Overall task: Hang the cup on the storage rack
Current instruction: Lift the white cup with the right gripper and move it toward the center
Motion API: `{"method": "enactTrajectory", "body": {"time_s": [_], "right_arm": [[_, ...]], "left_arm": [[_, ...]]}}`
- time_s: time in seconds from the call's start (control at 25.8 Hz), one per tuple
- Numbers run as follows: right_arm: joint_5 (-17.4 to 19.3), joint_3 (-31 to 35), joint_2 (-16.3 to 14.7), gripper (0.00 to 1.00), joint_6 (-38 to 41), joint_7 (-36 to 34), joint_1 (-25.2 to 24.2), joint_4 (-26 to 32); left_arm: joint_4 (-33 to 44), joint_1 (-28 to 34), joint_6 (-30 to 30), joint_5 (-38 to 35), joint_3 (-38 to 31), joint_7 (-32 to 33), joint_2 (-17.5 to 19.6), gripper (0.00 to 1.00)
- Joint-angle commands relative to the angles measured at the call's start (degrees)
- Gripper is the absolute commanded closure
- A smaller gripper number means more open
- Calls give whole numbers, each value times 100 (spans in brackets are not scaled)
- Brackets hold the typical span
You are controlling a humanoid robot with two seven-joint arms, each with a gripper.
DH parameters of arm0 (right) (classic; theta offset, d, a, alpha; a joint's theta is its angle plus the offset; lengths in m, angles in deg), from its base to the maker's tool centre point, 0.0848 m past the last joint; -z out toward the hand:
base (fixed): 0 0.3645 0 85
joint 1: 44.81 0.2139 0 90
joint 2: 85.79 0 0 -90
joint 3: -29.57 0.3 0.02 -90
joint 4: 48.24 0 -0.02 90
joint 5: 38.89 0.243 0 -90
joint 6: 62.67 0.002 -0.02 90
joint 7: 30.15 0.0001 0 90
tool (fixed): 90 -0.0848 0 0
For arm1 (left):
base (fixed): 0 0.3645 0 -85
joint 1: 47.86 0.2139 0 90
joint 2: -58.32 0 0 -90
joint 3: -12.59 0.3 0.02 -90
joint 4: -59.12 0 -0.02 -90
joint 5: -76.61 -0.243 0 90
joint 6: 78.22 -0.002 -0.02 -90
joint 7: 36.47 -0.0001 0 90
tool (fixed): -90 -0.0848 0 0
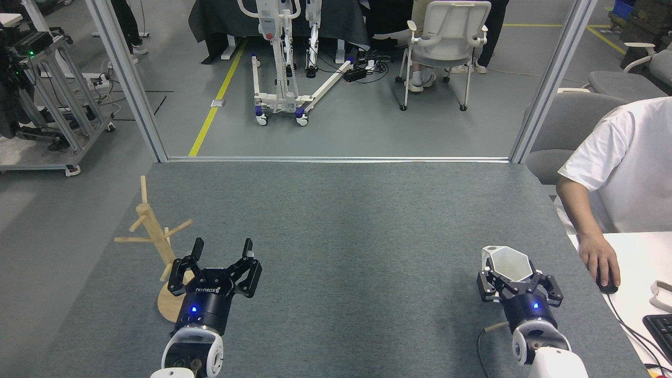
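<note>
A wooden mug tree (157, 239), the storage rack with a round disc base, a slim upright post and short angled pegs, stands near the left edge of a grey felt-covered table (341, 226), all of its visible pegs bare. Just to its right, and overlapping the disc base from the head view, the robot's left gripper (221, 245) is raised well above the tabletop with its two black fingers spread wide apart and nothing between them, a blue light glowing on its wrist. The middle of the table lies between the two arms, which are well apart. Toward the right edge, the right gripper (505, 270) has its black fingers closed around a matte white faceted cup (508, 264), whose hexagonal rim faces up toward the camera, its small loop handle showing at the upper left of the rim; the cup is far across the table from the rack. At the far right, a person in a white T-shirt (625, 163) rests a hand (599, 258) on a dark computer mouse (608, 286) on a white desk (643, 273) beside the table. Beyond the table, a white office chair (443, 37) stands on the grey floor.
</note>
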Motion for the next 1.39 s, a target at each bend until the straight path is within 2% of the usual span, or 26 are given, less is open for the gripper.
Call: {"method": "enactTrajectory", "body": {"time_s": [0.0, 0.08, 0.19, 0.43, 0.58, 0.74, 0.89, 0.93, 1.01, 1.12, 1.24, 1.35], "right_arm": [[511, 8, -220, 66, 97, 40, 265, 38], [730, -1, -290, 66, 106, 40, 432, 47], [757, -1, -290, 66, 106, 84, 590, 223], [792, 25, -194, 64, 167, 1165, 634, 1392], [845, 16, -71, 64, 167, 1270, 652, 1664], [880, 16, 0, 64, 185, 1903, 696, 1963], [1328, 8, 70, 64, 150, 2545, 845, 2376], [1354, 8, 132, 64, 141, 2685, 845, 2534], [1346, -19, 448, 66, 123, 2896, 836, 2965], [1346, -80, 861, 67, 132, 3125, 863, 3220], [1328, -177, 914, 70, 123, 3415, 977, 3281], [1310, -449, 923, 77, 53, 3468, 1003, 3422]], "left_arm": [[-5, 11, 14, 0, 26, 37, 3, 1], [-32, -6, 31, -53, 34, 29, 38, 1], [-128, -24, 49, -97, 114, 37, 64, 1], [-489, -252, 40, -97, 140, 64, 56, 1], [-603, -358, 40, -79, 140, 64, 3, 1], [-559, -375, 40, -62, 140, 73, 3, 1], [-577, -367, 49, -27, 140, 73, -6, 1], [-585, -358, 49, -27, 149, 73, -6, 1], [-612, -358, 49, -18, 158, 73, -23, 1], [-612, -358, 5, -27, 237, 73, -85, 1], [-568, -358, -4, -27, 245, 64, -103, 1], [-541, -340, 31, -27, 245, 73, -94, 1]]}}
